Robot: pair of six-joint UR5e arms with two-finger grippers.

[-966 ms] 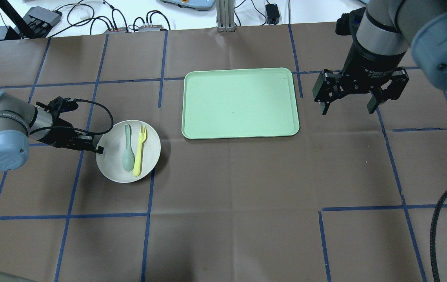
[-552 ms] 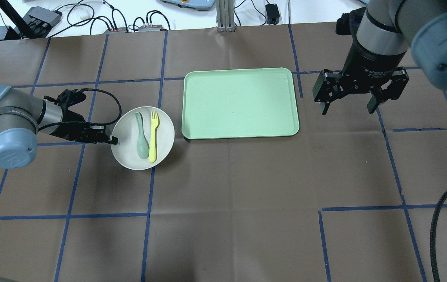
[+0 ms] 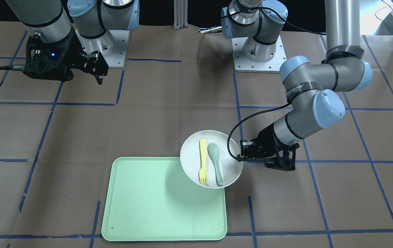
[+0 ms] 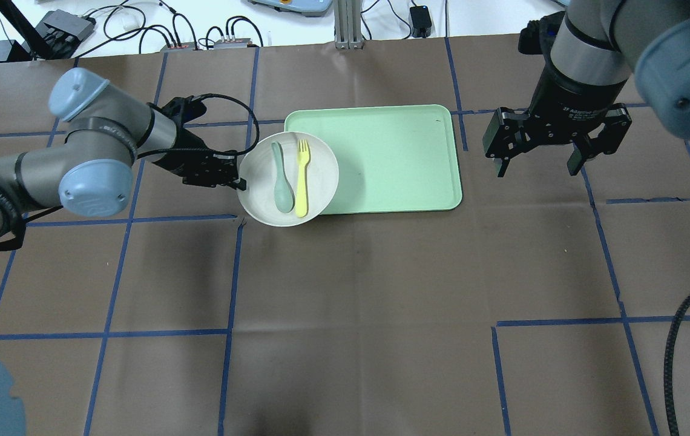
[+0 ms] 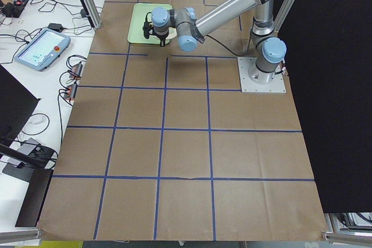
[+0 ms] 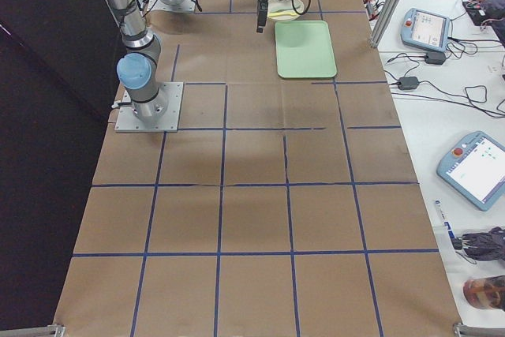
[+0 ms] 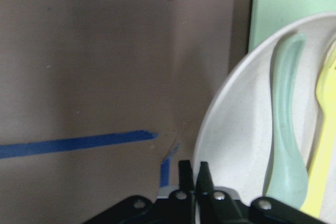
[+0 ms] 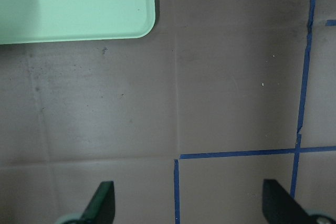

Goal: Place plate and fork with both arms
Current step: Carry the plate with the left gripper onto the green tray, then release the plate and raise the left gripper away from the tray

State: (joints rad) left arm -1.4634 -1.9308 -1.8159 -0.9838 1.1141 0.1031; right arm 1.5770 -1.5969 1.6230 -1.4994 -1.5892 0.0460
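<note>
Plate [image 4: 321,162] pinched at its rim by left gripper [image 4: 238,181]; since a second ago it has been carried forward and inward, its far half now over the tray [image 4: 393,157]. Fork [image 4: 302,177] and spoon [image 4: 281,179] lie in it. Right gripper [image 4: 538,165] spread, unmoved, past the tray. Brown table [image 4: 351,290], blue tape grid; cables [image 4: 184,25] behind.

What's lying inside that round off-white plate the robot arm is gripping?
A slim pale-yellow plastic fork and a grey-green spoon lie side by side in the plate. The surface beneath them is covered, and the left gripper hides a bit of rim.
</note>
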